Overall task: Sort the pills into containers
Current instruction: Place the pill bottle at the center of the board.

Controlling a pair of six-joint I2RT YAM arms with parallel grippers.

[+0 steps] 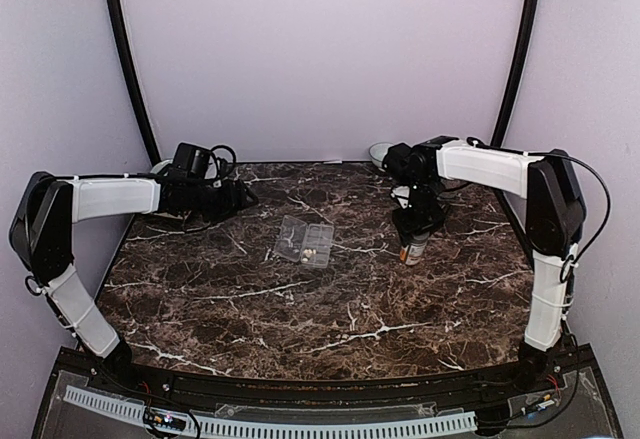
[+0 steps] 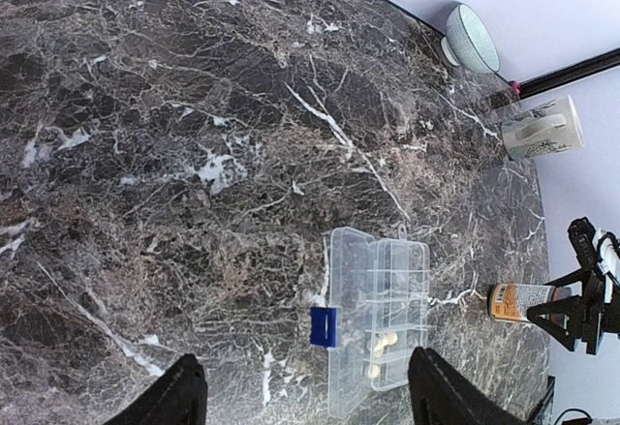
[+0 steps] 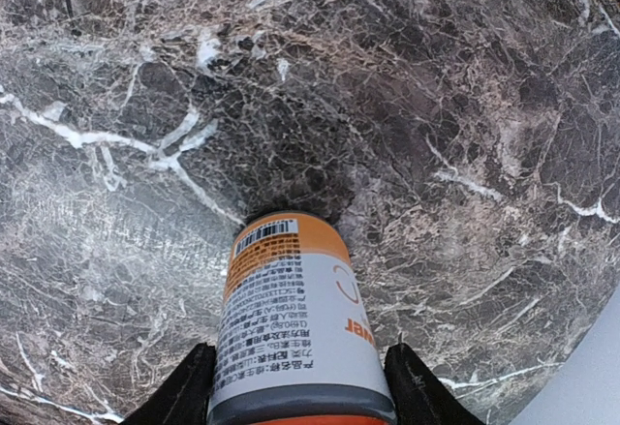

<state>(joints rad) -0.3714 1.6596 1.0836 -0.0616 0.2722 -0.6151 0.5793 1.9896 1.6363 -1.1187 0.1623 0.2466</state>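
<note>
The clear organizer box [image 1: 303, 241] lies open mid-table, its lid [image 2: 349, 318] folded flat with a blue latch [image 2: 324, 326]. A few pale pills [image 2: 380, 343] sit in its near compartments and show as specks in the top view [image 1: 308, 254]. My left gripper [image 1: 245, 199] is open and empty, above the table left of the box; the box lies between its fingertips [image 2: 305, 359] in the wrist view. My right gripper [image 1: 412, 231] is shut on the grey-capped white-and-orange bottle [image 3: 291, 318] near its cap. The bottle [image 1: 411, 252] stands on the table right of the box.
A pale bowl [image 1: 380, 153] stands upright at the back edge, also in the left wrist view [image 2: 472, 40]. A cream mug [image 2: 542, 127] stands near the back right. Black frame poles [image 1: 520, 49] rise at the back corners.
</note>
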